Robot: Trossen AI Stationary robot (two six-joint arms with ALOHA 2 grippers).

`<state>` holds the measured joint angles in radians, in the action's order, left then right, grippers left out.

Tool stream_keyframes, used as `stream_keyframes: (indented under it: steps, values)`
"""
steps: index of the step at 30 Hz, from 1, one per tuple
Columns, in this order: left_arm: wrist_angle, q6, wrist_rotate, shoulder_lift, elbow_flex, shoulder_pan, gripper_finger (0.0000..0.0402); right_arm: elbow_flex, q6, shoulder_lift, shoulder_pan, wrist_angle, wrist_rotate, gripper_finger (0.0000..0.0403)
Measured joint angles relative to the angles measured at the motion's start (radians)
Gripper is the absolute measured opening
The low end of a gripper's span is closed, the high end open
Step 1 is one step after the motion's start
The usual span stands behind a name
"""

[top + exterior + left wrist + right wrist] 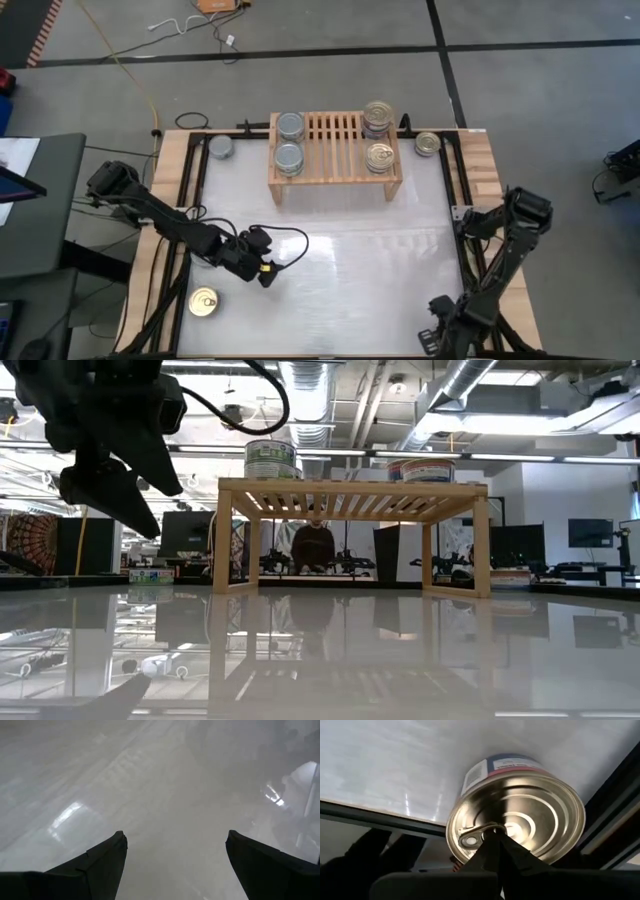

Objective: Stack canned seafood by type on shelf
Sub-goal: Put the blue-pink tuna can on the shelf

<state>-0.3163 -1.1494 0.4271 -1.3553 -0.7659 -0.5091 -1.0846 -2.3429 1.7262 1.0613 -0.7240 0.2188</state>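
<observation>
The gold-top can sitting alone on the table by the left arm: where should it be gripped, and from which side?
Grip the gold-top can across its round side wall, coming straight down from above. It sits flat, top up, with bare table around it, so a finger fits on either side. The left gripper, open, is nearest.

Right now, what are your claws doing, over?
Left claw open over white table. Right claw shut, tips at round gold pull-ring tin. Light-wood slatted shelf: silver tins left, gold tins right. Nothing blocking shelf.
</observation>
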Motion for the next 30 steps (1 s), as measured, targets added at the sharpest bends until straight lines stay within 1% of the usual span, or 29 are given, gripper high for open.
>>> stream_keyframes:
  steps: [3, 8, 12, 16, 21, 23, 26, 28, 30]
  values:
    - [0.003, 0.001, -0.002, 0.000, 0.000, 0.000, 0.0326, 0.001, 0.076, 0.004, -0.061, -0.007, -0.008, 0.0024]
    - [0.020, 0.001, -0.003, 0.000, 0.000, 0.000, 0.0326, 0.001, 0.272, 0.005, -0.209, -0.002, -0.095, 0.0024]
    - [0.048, 0.009, -0.003, 0.000, 0.000, 0.000, 0.0326, 0.002, 0.435, 0.006, -0.337, 0.028, -0.137, 0.0024]
    - [0.086, 0.014, 0.001, 0.000, 0.000, 0.000, 0.0326, 0.004, 0.603, 0.007, -0.467, 0.123, -0.240, 0.0024]
    - [0.145, 0.015, 0.026, 0.000, 0.000, 0.000, 0.0326, 0.007, 0.790, 0.013, -0.601, 0.276, -0.325, 0.0024]
    - [0.155, -0.003, 0.048, 0.000, 0.000, 0.000, 0.0326, 0.010, 0.863, 0.014, -0.642, 0.336, -0.353, 0.0024]
    - [0.155, -0.039, 0.057, 0.000, 0.000, 0.000, 0.0326, 0.010, 0.956, 0.008, -0.682, 0.445, -0.359, 0.0024]
    - [0.155, -0.065, 0.060, 0.000, 0.000, 0.000, 0.0326, 0.009, 0.997, -0.013, -0.686, 0.489, -0.357, 0.0024]
    - [0.158, -0.083, 0.060, 0.000, 0.000, 0.000, 0.0326, 0.008, 1.026, -0.043, -0.676, 0.491, -0.355, 0.0024]
